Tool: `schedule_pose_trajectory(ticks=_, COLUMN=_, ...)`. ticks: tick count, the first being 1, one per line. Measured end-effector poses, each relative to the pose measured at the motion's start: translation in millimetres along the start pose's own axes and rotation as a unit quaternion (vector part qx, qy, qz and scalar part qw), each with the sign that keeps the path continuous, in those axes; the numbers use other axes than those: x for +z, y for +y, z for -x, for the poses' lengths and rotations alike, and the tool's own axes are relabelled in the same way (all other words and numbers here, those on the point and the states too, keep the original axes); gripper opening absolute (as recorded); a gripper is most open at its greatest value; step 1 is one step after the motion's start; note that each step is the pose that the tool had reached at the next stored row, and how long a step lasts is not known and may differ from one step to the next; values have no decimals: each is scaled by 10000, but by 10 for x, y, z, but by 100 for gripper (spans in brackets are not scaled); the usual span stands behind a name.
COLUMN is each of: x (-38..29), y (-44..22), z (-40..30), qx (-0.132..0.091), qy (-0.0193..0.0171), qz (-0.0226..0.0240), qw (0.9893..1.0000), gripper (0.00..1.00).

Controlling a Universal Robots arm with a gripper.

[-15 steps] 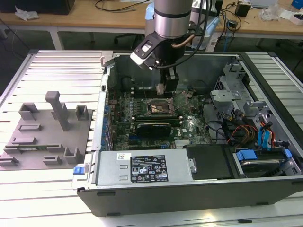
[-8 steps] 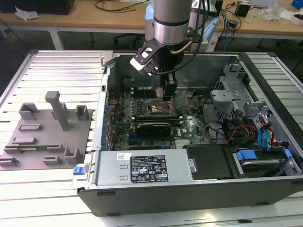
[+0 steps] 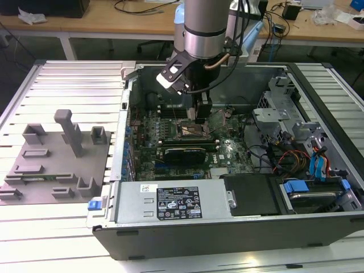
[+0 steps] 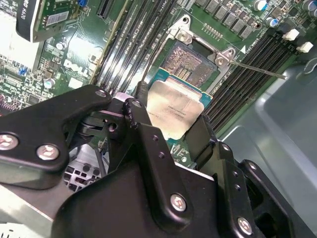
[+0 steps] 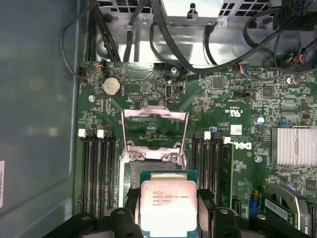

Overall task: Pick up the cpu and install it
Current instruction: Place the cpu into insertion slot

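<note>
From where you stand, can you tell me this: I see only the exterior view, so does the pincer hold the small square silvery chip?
Observer: Yes. In the first wrist view the small square silvery-topped cpu sits between the black fingers of the pincer.
Operator: Is the socket open?
Observer: Yes. There the square metal-framed socket has its hinged metal plate raised.
Operator: Is the chip seated?
Observer: Apparently not. In the second wrist view it covers one part of the socket; the pin field beyond is bare.
</note>
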State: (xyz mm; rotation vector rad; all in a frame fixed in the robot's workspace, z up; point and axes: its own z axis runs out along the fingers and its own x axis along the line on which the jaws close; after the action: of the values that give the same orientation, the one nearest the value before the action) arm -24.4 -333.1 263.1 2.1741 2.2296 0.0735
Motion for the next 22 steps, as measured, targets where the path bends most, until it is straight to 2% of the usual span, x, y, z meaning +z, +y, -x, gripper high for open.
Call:
schedule_pose_trajectory(ticks=9, x=104, y=-5, z=-1, qx=2, qy=0, qz=0, qw=10000, gripper=55)
schedule_pose_trajectory(ticks=13, x=139, y=-7, z=-3, qx=-115, qy=4, qz=-1, qw=9999, gripper=55)
schedule_pose_trajectory(ticks=14, x=166, y=-9, z=-4, qx=-219, qy=11, qz=-3, qw=9998, gripper=55)
schedule_pose_trajectory(ticks=15, x=214, y=-10, z=-43, qx=-277, qy=13, qz=-3, qw=9996, gripper=55)
schedule_pose_trajectory(ticks=17, x=219, y=-9, z=-72, qx=-270, qy=13, qz=-3, qw=9996, gripper=55)
schedule_pose_trajectory(ticks=22, x=229, y=-10, z=-72, qx=-165, qy=6, qz=-3, qw=9999, gripper=55)
